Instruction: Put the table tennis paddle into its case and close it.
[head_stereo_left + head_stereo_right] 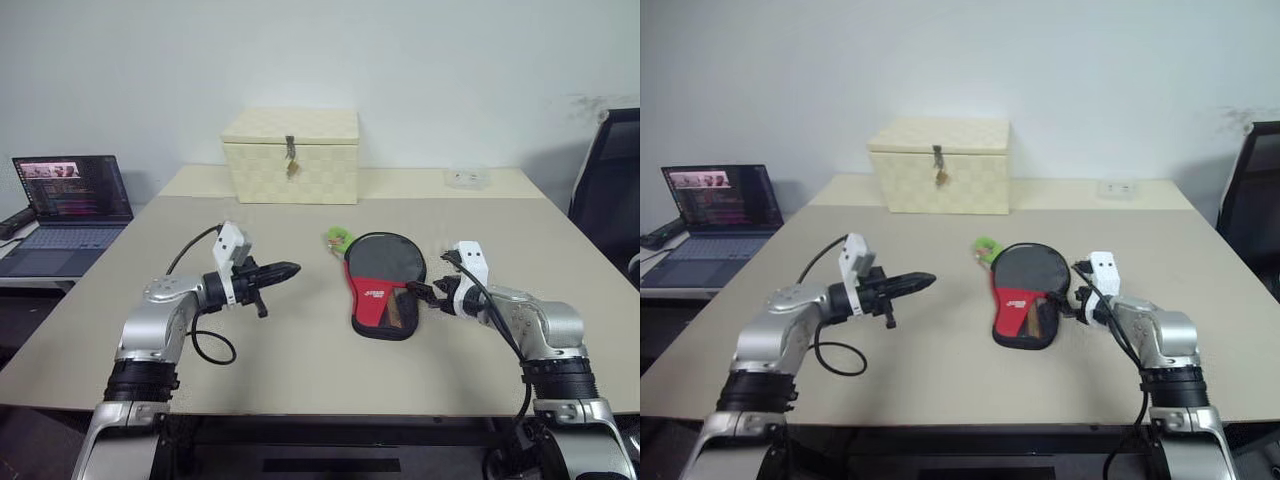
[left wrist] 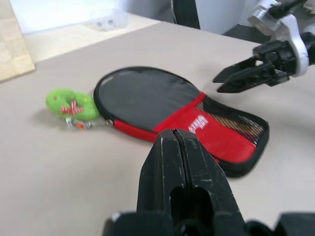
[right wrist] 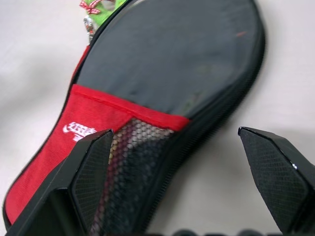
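A flat, soft fabric case lies on the surface, right claw spread beside its handle end, left claw clenched empty.

— What does my case look like?

— A flat, paddle-shaped black fabric cover, lying on the table in front of me, a little to my right. Its round black part points away from me; the red section with the white logo and the dark mesh is the end nearer to me.

— And the paddle?

— Through the mesh I can make out a pale brownish shape, probably the handle, so the paddle seems to be inside. I can't see its blade.

— Is it zipped?

— I can't tell. A small green tag lies on the table, touching the round end's edge.
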Tool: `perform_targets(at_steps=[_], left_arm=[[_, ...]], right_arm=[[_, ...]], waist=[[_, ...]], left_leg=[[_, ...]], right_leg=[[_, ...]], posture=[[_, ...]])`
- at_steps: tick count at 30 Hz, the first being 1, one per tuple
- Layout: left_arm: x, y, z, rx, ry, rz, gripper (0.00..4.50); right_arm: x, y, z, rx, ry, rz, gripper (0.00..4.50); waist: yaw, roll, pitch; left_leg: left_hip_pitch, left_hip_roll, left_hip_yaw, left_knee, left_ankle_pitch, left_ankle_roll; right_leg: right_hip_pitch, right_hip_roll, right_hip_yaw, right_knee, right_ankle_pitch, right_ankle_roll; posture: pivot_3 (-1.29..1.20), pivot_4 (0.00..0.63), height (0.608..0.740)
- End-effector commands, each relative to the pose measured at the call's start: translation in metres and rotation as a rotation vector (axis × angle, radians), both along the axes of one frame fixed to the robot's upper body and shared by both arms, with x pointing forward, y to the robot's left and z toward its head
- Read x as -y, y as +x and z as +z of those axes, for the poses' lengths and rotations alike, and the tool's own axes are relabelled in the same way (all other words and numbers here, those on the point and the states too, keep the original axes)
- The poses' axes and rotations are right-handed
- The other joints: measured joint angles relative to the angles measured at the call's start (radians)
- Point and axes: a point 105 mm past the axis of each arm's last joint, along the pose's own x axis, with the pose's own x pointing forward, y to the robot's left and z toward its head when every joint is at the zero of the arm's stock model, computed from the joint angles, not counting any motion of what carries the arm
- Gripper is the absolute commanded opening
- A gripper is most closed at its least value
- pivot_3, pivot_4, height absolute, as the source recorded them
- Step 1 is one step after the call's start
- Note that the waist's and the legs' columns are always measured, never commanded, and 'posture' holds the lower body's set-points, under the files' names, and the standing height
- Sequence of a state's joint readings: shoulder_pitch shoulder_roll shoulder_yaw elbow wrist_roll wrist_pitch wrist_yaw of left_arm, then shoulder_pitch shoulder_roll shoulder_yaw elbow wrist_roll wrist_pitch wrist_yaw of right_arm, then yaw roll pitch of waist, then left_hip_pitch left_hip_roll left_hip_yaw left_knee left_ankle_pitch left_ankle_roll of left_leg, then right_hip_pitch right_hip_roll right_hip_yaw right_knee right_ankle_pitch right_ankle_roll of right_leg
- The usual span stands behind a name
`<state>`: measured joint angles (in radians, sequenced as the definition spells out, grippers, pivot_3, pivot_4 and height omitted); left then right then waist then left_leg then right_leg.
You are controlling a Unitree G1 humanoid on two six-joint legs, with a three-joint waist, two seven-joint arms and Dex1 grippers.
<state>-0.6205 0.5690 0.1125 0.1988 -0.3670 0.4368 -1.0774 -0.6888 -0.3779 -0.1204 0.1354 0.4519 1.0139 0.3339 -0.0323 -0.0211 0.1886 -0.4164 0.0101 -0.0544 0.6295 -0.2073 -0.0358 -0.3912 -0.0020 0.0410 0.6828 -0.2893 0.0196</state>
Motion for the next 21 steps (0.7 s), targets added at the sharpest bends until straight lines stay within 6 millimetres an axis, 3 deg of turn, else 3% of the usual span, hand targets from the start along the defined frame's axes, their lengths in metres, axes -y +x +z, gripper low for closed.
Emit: perform_targets(at_steps=[1, 10, 21], left_arm=[[-0.007, -0.005, 0.023, 0.073, -0.008, 0.028, 0.0], [-0.007, -0.008, 0.026, 0.081, -0.022, 0.06, 0.0], [-0.008, -0.005, 0.028, 0.089, -0.019, 0.068, 0.0]], right_arm=[[-0.003, 0.003, 0.002, 0.015, -0.008, 0.004, 4.48], [-0.006, 0.006, -0.019, -0.028, -0.044, 0.01, 4.48], [-0.045, 0.014, -0.03, -0.034, -0.076, 0.129, 4.48]], waist=[[0.0, 0.0, 0.0], [0.0, 0.0, 0.0], [-0.031, 0.0, 0.0]], left_leg=[[0.0, 0.0, 0.0, 0.0, 0.0, 0.0], [0.001, 0.0, 0.001, 0.0, 0.0, 0.0], [0.004, 0.002, 0.003, 0.0, 0.0, 0.0]], right_leg=[[0.0, 0.0, 0.0, 0.0, 0.0, 0.0], [0.0, 0.0, 0.0, 0.0, 0.0, 0.0], [0.001, 0.001, 0.002, 0.001, 0.0, 0.0]], posture=[[0.0, 0.15, 0.74], [0.0, 0.15, 0.74], [0.0, 0.15, 0.74]])
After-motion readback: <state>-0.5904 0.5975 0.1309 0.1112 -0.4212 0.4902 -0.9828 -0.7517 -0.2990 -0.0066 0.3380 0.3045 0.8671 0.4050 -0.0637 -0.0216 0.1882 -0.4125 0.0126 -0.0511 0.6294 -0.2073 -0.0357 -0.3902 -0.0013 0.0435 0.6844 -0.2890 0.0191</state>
